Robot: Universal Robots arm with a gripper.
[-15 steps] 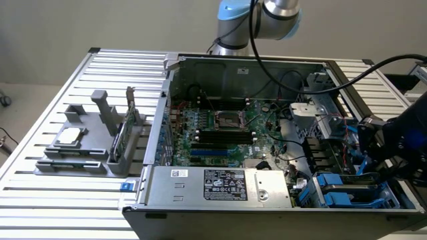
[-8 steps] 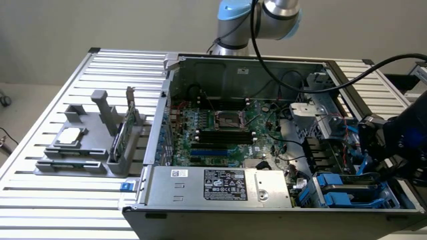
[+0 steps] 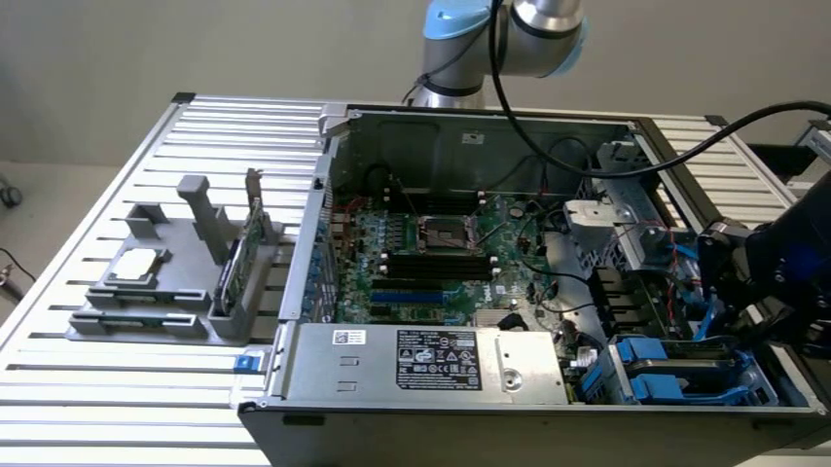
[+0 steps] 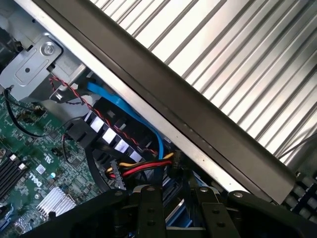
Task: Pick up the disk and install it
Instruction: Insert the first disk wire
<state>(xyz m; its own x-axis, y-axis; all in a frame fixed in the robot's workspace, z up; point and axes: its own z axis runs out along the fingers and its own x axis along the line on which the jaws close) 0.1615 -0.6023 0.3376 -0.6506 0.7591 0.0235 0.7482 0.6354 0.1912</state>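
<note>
The case [image 3: 520, 430] sits on the desk [image 3: 78, 409], the rack [image 3: 143, 321] at the exterior view's left of it. In the case the board [image 3: 389, 233] lies mid-floor, the power supply [image 3: 429, 360] before it; my arm [image 3: 799, 253] hangs over the wall at that view's right.

Your arm [image 3: 520, 34] runs out past the exterior view's upper edge, and the dark gripper [image 3: 769, 292] is clipped by that view's right edge. The tabletop [image 3: 117, 409] and the computer case [image 3: 520, 433] are cut off along the lower edge. The label [image 3: 442, 358] on the power supply [image 3: 344, 375] prints too small to read. In the wrist view, you cannot tell what the blue-and-silver sliver [image 4: 174, 215] beneath the gripper is.
</note>
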